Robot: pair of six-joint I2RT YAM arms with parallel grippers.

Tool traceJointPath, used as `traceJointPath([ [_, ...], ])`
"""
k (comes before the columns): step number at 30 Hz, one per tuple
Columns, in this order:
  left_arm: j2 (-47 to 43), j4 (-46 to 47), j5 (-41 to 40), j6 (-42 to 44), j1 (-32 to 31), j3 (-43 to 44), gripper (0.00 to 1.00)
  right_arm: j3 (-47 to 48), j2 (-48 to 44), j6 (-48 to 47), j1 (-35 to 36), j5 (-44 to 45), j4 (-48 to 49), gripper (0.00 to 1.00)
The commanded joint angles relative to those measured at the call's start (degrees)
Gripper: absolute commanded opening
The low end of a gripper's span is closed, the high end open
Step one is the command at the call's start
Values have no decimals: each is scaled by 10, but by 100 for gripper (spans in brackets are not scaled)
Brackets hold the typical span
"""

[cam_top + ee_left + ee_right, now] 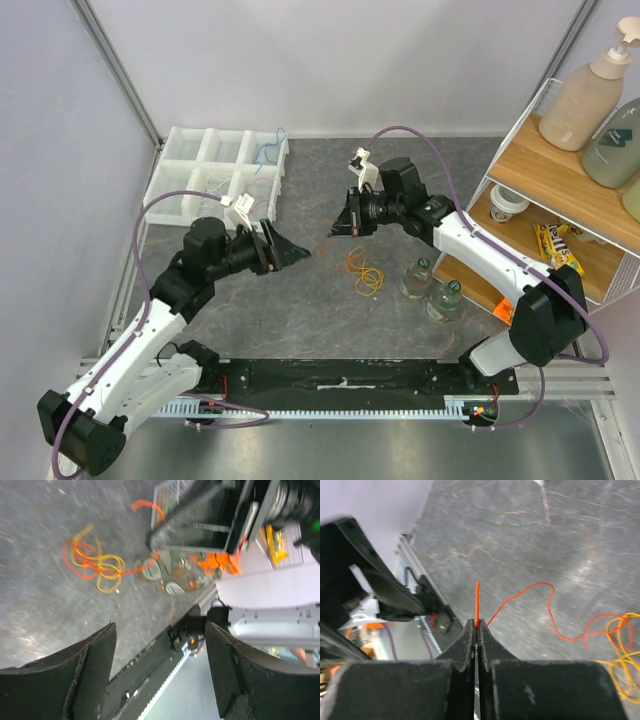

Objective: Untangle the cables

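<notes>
From above, the cables [365, 272], a small tangle of orange and yellow loops, lie mid-table, just left of two clear bottles [418, 278]. The right gripper [338, 229] sits just far-left of the tangle, with the left gripper [296, 252] near it on the left. Any strand between the right gripper and the tangle is too thin to make out here. A white compartment tray [215, 165] at the far left holds a thin blue loop [268, 150]. On the shelf [540, 170] at the right, a yellow packet [558, 246] carries dark print too small to read, and the pump bottle [592, 88] shows no legible label. In the left wrist view, the left gripper [160, 627] stands wide open with nothing between its fingers [95, 670]. The cables [92, 560] lie beyond it on the grey table [40, 610], and the picture is blurred. In the right wrist view, the right gripper [476, 625] is pinched tight on an orange cable [477, 602], which trails right toward the tangle [620, 645], itself cut off by the edge.
</notes>
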Motion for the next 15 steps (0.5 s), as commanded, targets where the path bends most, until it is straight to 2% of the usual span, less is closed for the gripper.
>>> traceJointPath([
  [1, -11, 44, -6, -19, -76, -11, 77, -16, -4, 108, 6, -74, 87, 0],
  [4, 8, -50, -128, 82, -139, 46, 70, -16, -5, 139, 6, -77, 80, 0],
  [7, 31, -117, -220, 176, -175, 92, 69, -12, -7, 161, 6, -78, 65, 0],
  [11, 49, -97, -233, 283, -185, 106, 75, -9, -14, 185, 6, -80, 51, 0],
  [15, 68, -59, -187, 387, -185, 103, 75, -8, -16, 205, 7, -85, 50, 0],
])
